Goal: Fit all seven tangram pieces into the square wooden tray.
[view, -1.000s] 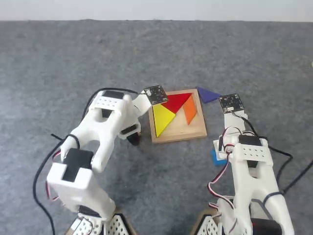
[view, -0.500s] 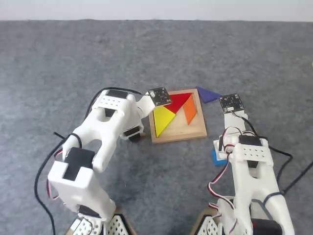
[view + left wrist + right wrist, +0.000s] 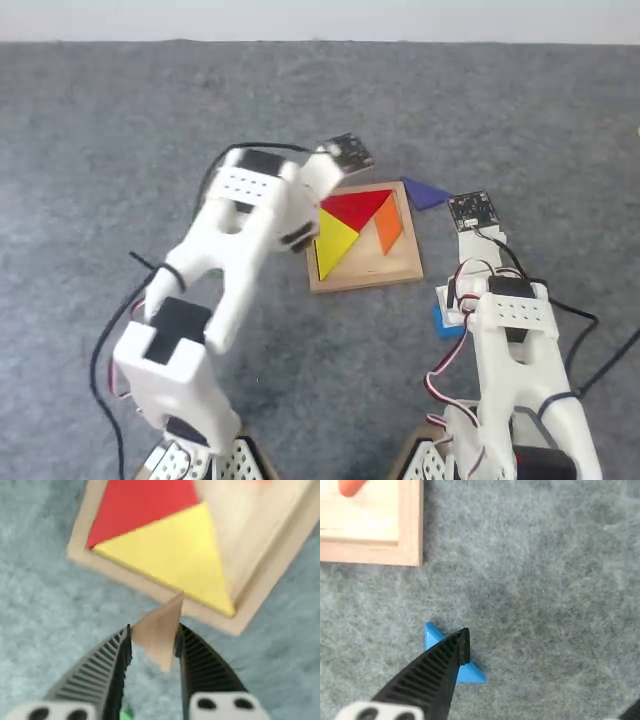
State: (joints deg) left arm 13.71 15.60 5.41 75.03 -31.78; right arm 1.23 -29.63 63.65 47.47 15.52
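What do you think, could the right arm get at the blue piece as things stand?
Probably yes: the right gripper is open over the blue piece, which lies on bare carpet clear of the tray.

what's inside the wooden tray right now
A red triangle, a yellow triangle and an orange piece, the rest bare wood. The left arm covers one corner of the tray in the high view.

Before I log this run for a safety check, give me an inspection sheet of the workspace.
Surface: grey felt table.
Job's things: wooden tray holds red piece, yellow piece, orange piece; purple piece and blue piece lie on the felt.
Clutter: nothing seen.
Grippers: left gripper shut on pale piece near the tray's edge; right gripper open, one finger over the blue piece.
Cables: black cables beside both arms.
Surroundings: pale wall.
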